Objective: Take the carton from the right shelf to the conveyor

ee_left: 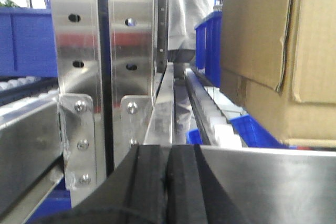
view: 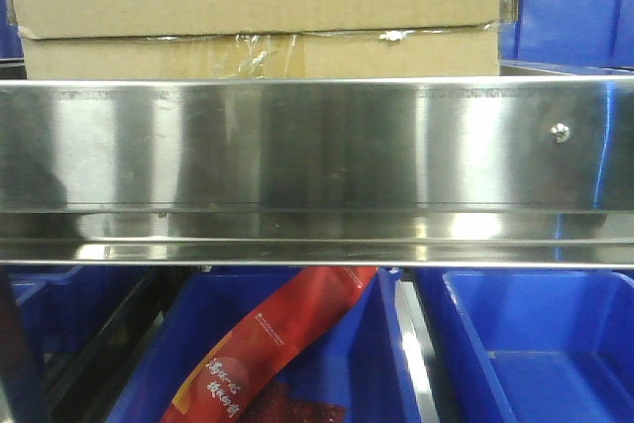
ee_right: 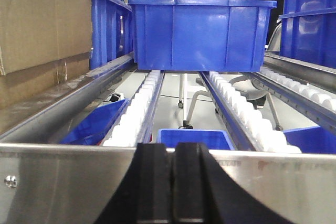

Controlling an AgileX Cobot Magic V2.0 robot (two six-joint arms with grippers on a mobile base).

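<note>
The brown carton (view: 258, 7) sits on the right shelf, behind the shelf's shiny steel front rail (view: 317, 146), with crinkled clear tape along its seam. The carton (ee_left: 283, 51) fills the right side of the left wrist view and shows as a brown wall (ee_right: 42, 30) at the left edge of the right wrist view. My left gripper (ee_left: 168, 182) is shut, its black fingers pressed together in front of the rail, left of the carton. In front of the rail to the carton's right, my right gripper (ee_right: 173, 182) is also shut with nothing held. The conveyor is in view.
Blue plastic bins (view: 535, 344) stand below the shelf, one (view: 327, 354) holding a red packet (view: 267, 344). A large blue bin (ee_right: 202, 30) sits on white roller tracks (ee_right: 136, 114) beside the carton. Steel uprights (ee_left: 105, 61) stand left of the left gripper. A person (ee_left: 189, 9) stands behind.
</note>
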